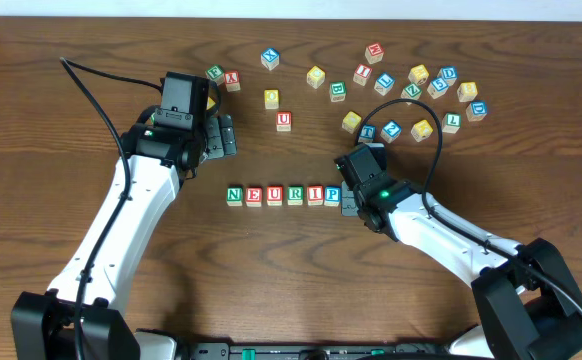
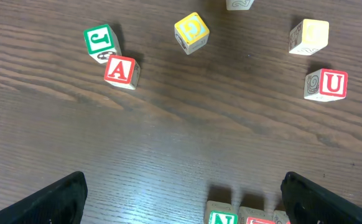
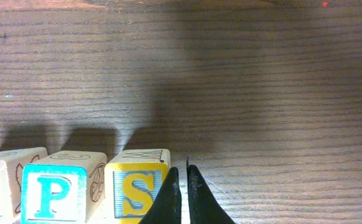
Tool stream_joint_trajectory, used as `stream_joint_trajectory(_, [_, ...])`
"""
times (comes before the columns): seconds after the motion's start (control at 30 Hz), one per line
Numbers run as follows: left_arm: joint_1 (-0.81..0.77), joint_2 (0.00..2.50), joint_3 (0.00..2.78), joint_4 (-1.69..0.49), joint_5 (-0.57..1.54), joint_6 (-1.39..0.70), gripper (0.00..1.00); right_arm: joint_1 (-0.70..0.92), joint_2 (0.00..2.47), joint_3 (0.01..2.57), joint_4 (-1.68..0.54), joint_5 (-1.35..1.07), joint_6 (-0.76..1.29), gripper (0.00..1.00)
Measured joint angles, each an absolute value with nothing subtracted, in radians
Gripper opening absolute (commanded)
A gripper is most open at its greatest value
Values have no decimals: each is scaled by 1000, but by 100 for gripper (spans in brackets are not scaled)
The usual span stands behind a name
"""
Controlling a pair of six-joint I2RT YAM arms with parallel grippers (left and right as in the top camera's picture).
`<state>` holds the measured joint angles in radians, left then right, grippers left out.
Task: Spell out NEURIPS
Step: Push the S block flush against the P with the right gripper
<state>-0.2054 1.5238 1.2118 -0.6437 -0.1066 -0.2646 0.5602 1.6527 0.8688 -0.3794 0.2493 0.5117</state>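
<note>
A row of wooden cubes reads N (image 1: 234,195), E (image 1: 254,195), U (image 1: 275,195), R (image 1: 295,194), I (image 1: 314,195), P (image 1: 332,195) at the table's middle. In the right wrist view a yellow-faced S cube (image 3: 137,186) stands right after the blue P (image 3: 53,193). My right gripper (image 3: 184,193) is shut with nothing in it, its tips against the S cube's right edge. From overhead the right gripper (image 1: 349,205) covers the S. My left gripper (image 1: 226,135) hangs open behind the row's left end. Its view shows the green N (image 2: 221,216) at the bottom edge.
Loose cubes lie behind the row: green J (image 2: 100,40), red A (image 2: 120,70), a yellow one (image 2: 191,31), a red U (image 2: 327,84). A cluster of several more cubes (image 1: 411,90) fills the back right. Cables trail from both arms.
</note>
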Motion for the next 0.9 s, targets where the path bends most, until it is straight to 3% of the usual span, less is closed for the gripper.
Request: stream_joint_trajectory(0.9, [-205,1524,1212,-644,-107,-265,98,563,1653,869,-373,197,512,1])
